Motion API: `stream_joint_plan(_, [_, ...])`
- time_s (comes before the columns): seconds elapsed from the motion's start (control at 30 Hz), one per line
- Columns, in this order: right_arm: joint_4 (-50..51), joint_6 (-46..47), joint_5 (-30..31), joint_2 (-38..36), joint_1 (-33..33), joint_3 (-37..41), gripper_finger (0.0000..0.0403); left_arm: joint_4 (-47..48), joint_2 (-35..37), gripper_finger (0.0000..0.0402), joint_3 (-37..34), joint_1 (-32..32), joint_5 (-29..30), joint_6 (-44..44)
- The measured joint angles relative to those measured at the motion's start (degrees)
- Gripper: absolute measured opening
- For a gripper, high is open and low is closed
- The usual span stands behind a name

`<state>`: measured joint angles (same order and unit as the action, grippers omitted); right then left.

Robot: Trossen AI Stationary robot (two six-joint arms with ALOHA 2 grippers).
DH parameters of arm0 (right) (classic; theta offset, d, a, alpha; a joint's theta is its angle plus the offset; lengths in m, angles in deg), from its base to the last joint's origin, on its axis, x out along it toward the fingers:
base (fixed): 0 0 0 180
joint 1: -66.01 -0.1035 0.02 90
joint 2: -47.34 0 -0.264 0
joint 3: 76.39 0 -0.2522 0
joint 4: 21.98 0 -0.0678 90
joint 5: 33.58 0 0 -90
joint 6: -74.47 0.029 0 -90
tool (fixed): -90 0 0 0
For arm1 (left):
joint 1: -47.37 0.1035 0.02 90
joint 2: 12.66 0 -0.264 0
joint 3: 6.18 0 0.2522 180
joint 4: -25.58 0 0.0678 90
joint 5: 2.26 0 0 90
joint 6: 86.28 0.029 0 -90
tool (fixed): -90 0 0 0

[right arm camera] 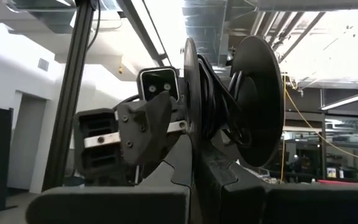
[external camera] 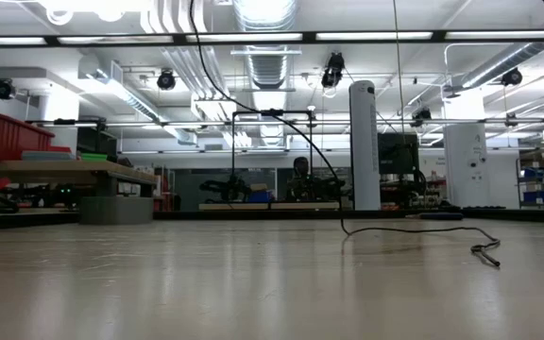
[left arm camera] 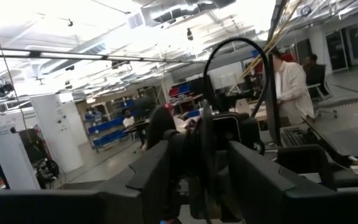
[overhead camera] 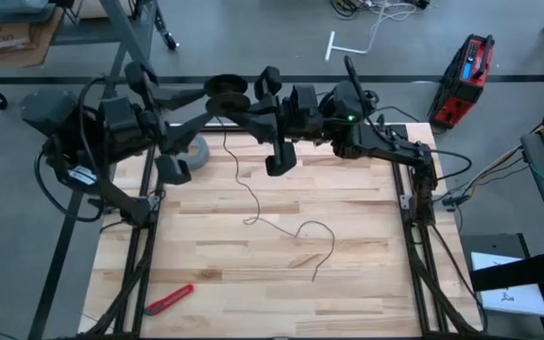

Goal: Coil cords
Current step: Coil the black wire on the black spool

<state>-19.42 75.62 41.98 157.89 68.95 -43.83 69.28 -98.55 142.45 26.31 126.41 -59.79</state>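
The wooden table (overhead camera: 366,255) fills the middle of the high view, its light planks bare over most of their spread. Above its far edge, at about twelve o'clock, both dark arms meet. The left arm reaches in from ten o'clock and the right arm from two o'clock, and between them they hold up the small black reel (overhead camera: 227,92) — well clear of the tabletop.

The right gripper (overhead camera: 249,106) is pinched on the reel: in its wrist view the two round flanges (right arm camera: 253,99) stand edge-on directly above its fingers (right arm camera: 166,180), with dark turns of cord wound between them. The left gripper (overhead camera: 208,99) sits against the reel from the other side; its wrist view shows its fingers (left arm camera: 148,180) apart, with the reel's disc (left arm camera: 207,143) edge-on between them, though whether they press on it I cannot tell.

From the reel the thin black cord (overhead camera: 253,200) drops to the table and wanders toward five o'clock, ending in a loose curl near the centre. In the low view it hangs down from above and trails across the surface (external camera: 414,228) to its free end (external camera: 487,251).

A grey tape roll (overhead camera: 195,151) lies at eleven o'clock, partly under the left arm. A red utility knife (overhead camera: 169,298) rests near the front edge at seven o'clock — well apart from the cord.
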Motion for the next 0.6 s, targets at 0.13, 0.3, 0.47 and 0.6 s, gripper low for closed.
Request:
stream_joint_plan(0.13, [0.02, -0.36, -0.03, 0.00, -0.08, 0.00, 0.0000, 0.00, -1.01, 0.0141, 0.00, 0.04, -0.09, 0.04])
stream_joint_plan(0.3, [0.02, -0.28, -0.04, 0.00, -0.09, 0.00, 0.0000, -1.25, -1.68, 0.0097, 0.00, 0.07, -0.07, 1.42])
stream_joint_plan(0.47, [0.45, 0.06, 0.44, 0.00, -0.11, -0.02, 0.0000, -2.00, -2.42, 0.0013, 0.10, 0.07, 0.13, 1.96])
stream_joint_plan(0.6, [3.33, 0.32, 0.53, -0.11, -0.11, -0.08, 0.0001, -2.45, -2.90, 0.0004, 0.13, 0.07, 0.97, 2.86])
